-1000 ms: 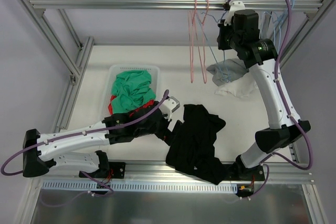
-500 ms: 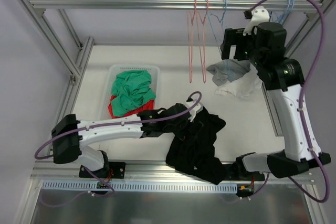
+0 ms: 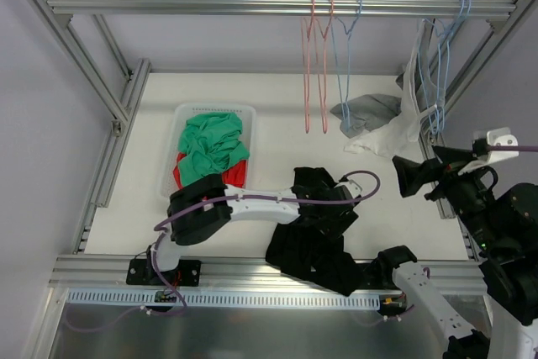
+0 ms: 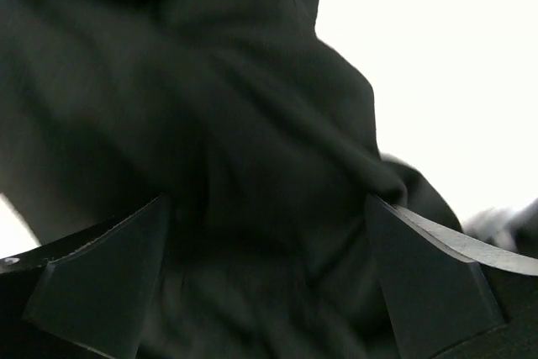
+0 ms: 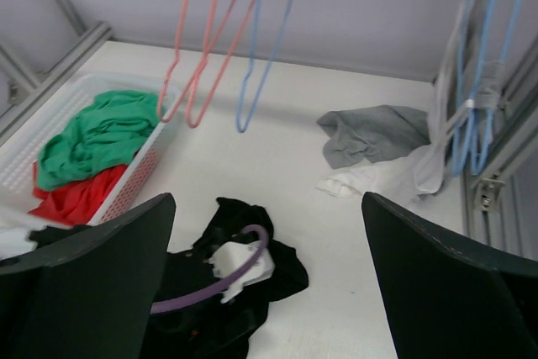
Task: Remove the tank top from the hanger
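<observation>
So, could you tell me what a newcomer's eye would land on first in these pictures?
The black garment heaped at the near middle of the table draws the eye first, with the left pincer open right over it. Next come the green and red clothes in the white basket on the left, and the bare pink hangers dangling from the rail at the back.

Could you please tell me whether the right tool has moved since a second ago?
Yes. The right tool has pulled away from the rail, toward the table's near right edge.
</observation>
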Motion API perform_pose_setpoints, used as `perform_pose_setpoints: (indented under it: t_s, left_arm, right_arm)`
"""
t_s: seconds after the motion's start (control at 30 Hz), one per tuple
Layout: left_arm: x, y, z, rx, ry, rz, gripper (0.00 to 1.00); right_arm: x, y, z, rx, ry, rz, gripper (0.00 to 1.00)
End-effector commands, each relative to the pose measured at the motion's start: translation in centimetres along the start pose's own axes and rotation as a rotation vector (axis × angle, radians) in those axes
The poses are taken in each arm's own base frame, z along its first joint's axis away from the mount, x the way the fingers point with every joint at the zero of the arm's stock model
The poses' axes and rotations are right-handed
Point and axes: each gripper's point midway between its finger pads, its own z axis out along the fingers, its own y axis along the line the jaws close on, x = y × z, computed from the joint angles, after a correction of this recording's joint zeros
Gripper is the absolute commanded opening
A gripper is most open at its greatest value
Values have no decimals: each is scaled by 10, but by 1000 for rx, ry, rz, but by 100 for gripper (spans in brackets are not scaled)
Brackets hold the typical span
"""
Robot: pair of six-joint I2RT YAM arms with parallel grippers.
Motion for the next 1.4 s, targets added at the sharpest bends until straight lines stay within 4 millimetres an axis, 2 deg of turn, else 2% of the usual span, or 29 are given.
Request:
perform_pose_setpoints:
  t_s: [0.0, 0.03, 0.07, 0.1, 0.13, 0.17, 0.2, 0.23, 0.3, 0.33, 0.37, 0.4, 0.47, 0.5, 0.57, 0.6, 0.83, 0.9, 0.93, 0.97, 1.0, 1.03, 1.07, 1.1, 1.13, 1.2, 1.27, 1.3, 1.37]
  left_arm:
    - [5, 11, 22, -123, 31, 20, 99]
    - [21, 14, 34, -153, 74, 30, 99]
    - [27, 12, 39, -159, 87, 32, 98]
    - [33, 11, 42, -165, 100, 13, 88]
    - [37, 15, 40, -193, 106, 5, 39]
    - [42, 20, 37, -217, 110, -6, 15]
    - [43, 24, 32, -241, 99, -42, 0]
    - [32, 32, 17, -279, 56, -57, 0]
    - [32, 46, -3, -337, 39, -72, 0]
    - [14, 56, -28, -379, -23, -88, 0]
    - [11, 65, -46, -418, -24, -80, 0]
    - [-7, 71, -76, -429, -87, -104, 0]
    - [-22, 90, -115, -501, -154, -111, 0]
    - [-38, 100, -147, -502, -223, -159, 0]
    - [-51, 116, -182, -517, -285, -207, 0]
    - [-56, 126, -208, -511, -320, -244, 0]
    - [-81, 217, -315, -583, -488, -478, 0]
    - [-92, 229, -339, -597, -529, -463, 0]
    - [-108, 234, -360, -587, -580, -475, 0]
    - [-114, 252, -371, -623, -587, -466, 0]
    - [-122, 259, -371, -628, -582, -460, 0]
    - [-138, 260, -387, -595, -627, -462, 0]
    - [-145, 266, -393, -598, -634, -442, 0]
    - [-151, 281, -390, -622, -623, -450, 0]
    - [-162, 284, -406, -617, -666, -452, 0]
    - [-176, 301, -417, -649, -688, -441, 0]
    - [-182, 313, -421, -664, -688, -424, 0]
    - [-181, 327, -420, -687, -676, -438, 0]
    - [-179, 337, -421, -702, -666, -430, 0]
  right_arm:
    - [19, 37, -4, -213, 52, 24, 99]
    - [17, 40, -9, -231, 35, 21, 99]
    - [18, 43, -11, -247, 35, 19, 99]
    - [18, 45, -14, -261, 30, 18, 99]
    - [17, 45, -18, -264, 17, 17, 100]
    - [16, 45, -20, -261, 9, 16, 100]
    - [17, 44, -21, -254, 4, 17, 99]
    - [14, 43, -24, -251, -19, 16, 99]
    - [13, 42, -27, -248, -35, 19, 100]
    - [13, 43, -26, -250, -43, 21, 99]
    - [12, 42, -27, -248, -52, 22, 100]
    - [12, 42, -27, -245, -54, 22, 99]
    - [13, 40, -25, -234, -57, 28, 99]
    - [14, 40, -24, -234, -57, 29, 100]
    - [15, 39, -22, -229, -60, 34, 100]
    - [15, 39, -23, -227, -64, 34, 99]
    - [3, 38, -28, -221, -111, 31, 100]
    - [0, 38, -30, -223, -123, 30, 99]
    - [-1, 38, -29, -223, -125, 28, 100]
    - [-2, 39, -30, -228, -129, 31, 99]
    - [-2, 40, -29, -230, -125, 33, 100]
    - [-2, 40, -28, -230, -123, 36, 99]
    - [-2, 41, -28, -239, -124, 36, 100]
    - [-2, 42, -27, -241, -123, 38, 99]
    - [-2, 43, -27, -245, -122, 38, 99]
    - [-1, 43, -26, -245, -119, 38, 99]
    - [0, 43, -25, -247, -114, 35, 99]
    - [0, 43, -25, -249, -114, 35, 100]
    - [1, 44, -25, -256, -111, 32, 100]
